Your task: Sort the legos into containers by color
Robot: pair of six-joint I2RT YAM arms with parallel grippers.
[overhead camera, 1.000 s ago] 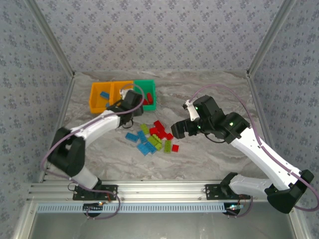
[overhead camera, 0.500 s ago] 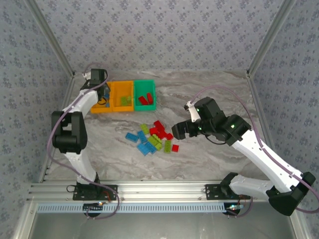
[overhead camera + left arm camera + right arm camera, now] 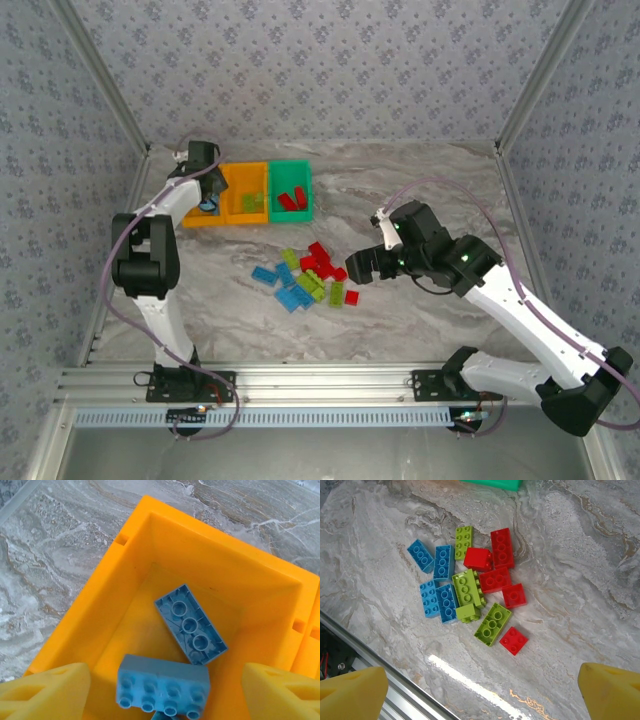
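Where the view ends, 1 lego [image 3: 161,716] is cropped.

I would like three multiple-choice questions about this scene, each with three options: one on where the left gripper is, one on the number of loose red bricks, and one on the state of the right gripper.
1. The left gripper is above:
A) the left orange bin
B) the green bin
C) the loose pile

2. How many red bricks lie loose on the table?
A) two
B) five
C) nine

3. The right gripper is:
A) shut on a red brick
B) open, holding nothing
C) shut on a blue brick

Answers:
1 A: its wrist view looks down into that bin, with blue bricks inside.
2 B: the right wrist view shows five.
3 B: its fingers stand wide apart with nothing between them.
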